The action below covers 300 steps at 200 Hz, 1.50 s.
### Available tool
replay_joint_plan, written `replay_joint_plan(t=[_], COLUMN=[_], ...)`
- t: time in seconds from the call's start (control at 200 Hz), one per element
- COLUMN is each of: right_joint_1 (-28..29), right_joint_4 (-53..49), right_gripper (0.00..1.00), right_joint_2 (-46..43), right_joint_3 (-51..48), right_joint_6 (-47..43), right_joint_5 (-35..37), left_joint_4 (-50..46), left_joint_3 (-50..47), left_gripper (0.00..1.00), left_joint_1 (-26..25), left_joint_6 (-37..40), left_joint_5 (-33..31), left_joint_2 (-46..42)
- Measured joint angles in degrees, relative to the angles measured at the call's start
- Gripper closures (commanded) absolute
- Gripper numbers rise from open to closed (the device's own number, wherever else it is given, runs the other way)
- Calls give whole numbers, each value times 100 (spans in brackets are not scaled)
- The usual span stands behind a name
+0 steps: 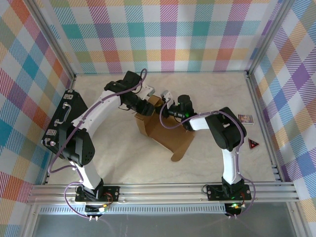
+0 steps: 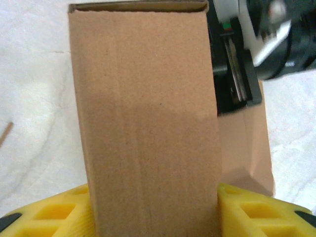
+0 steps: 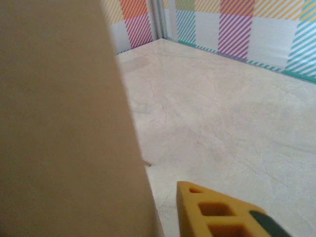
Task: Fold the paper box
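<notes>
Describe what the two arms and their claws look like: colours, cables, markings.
Both the left arm and right arm have white link shells between black joints, with lilac cables looping along them. Each stands on a black base plate with small lights nearby. The fingers are yellow, moulded with squarish cut-outs and dark tips. No lettering is legible.

The left gripper (image 1: 148,107) and right gripper (image 1: 166,105) meet at the raised end of a cardboard box (image 1: 165,134) mid-table, a black case (image 1: 63,121) far left.
</notes>
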Motion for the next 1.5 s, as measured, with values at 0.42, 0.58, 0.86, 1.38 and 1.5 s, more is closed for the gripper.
replay_joint_plan(t=[0.42, 0.58, 0.86, 1.38, 1.5], right_joint_1=[-24, -46, -35, -177, -227], right_joint_4=[-24, 101, 11, 79, -140], right_gripper=[68, 73, 61, 17, 16], right_joint_2=[26, 28, 42, -448, -839], right_joint_3=[109, 118, 120, -568, -789], right_joint_6=[-48, 87, -52, -341, -485], right_joint_5=[-68, -9, -107, 107, 44], left_joint_4=[153, 4, 59, -229, -221], left_joint_3=[9, 4, 9, -107, -116], left_gripper=[47, 47, 47, 47, 47], left_joint_1=[33, -4, 22, -66, -81], left_joint_6=[-4, -2, -4, -26, -76], left_joint_5=[-107, -15, -122, -133, -201], left_joint_2=[2, 4, 4, 9, 17])
